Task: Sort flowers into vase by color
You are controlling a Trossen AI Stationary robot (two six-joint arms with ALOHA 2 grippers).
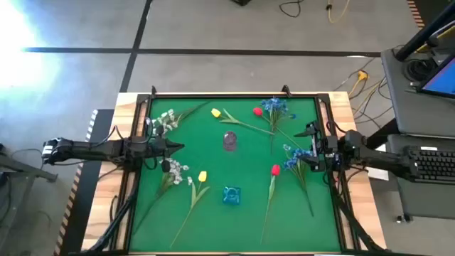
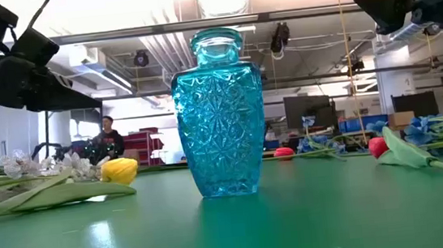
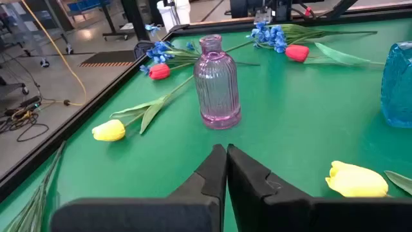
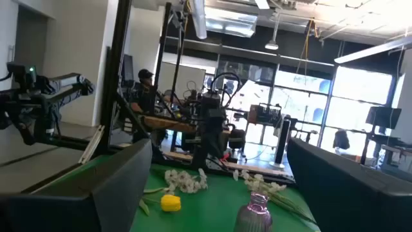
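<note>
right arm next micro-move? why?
Probably lower the right gripper onto the blue flowers just below it. Its jaws are open and empty, those stems lie closest, and both the blue vase and pink vase hold nothing yet. Left gripper waits shut.

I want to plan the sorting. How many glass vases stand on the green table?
2. The ribbed pink glass vase stands near the table's middle. The patterned blue glass vase stands toward the front edge, between a yellow tulip and a red tulip. None seems hidden.
</note>
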